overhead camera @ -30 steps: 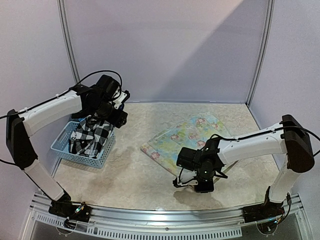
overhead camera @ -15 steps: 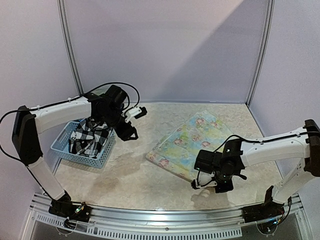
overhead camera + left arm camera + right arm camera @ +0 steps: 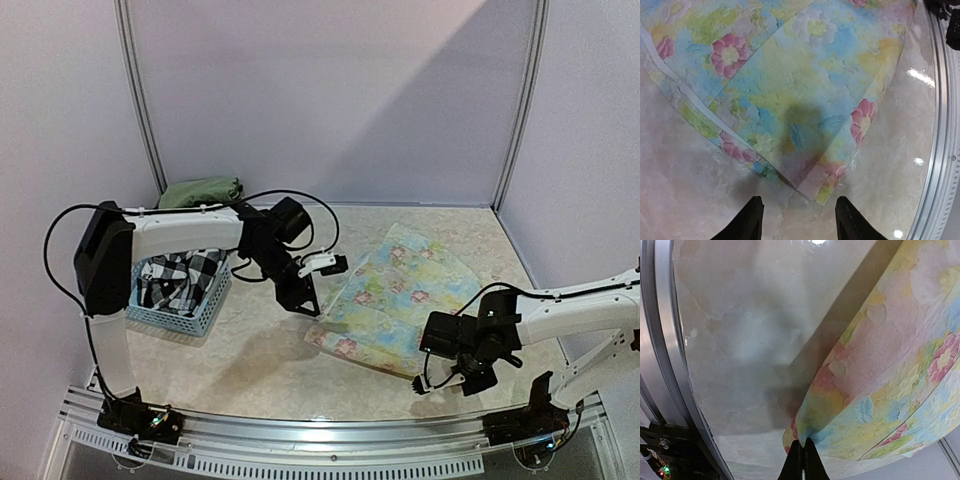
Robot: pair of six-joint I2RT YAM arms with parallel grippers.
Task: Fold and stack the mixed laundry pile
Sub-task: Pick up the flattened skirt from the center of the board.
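floral cloth [image 3: 400,290] pinched at 5 o'clock by right hand [image 3: 802,454]; left hand [image 3: 800,221] open over its edge; basket [image 3: 178,316] at 9 o'clock.

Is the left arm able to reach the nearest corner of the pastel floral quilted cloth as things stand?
Probably yes: the left gripper hovers just before that corner of the pastel floral quilted cloth, jaws apart, and nothing covers it.

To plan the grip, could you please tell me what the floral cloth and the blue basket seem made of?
The floral cloth looks like thin quilted fabric, matte: puckered texture, stitched hem. The basket seems rigid plastic: perforated walls.
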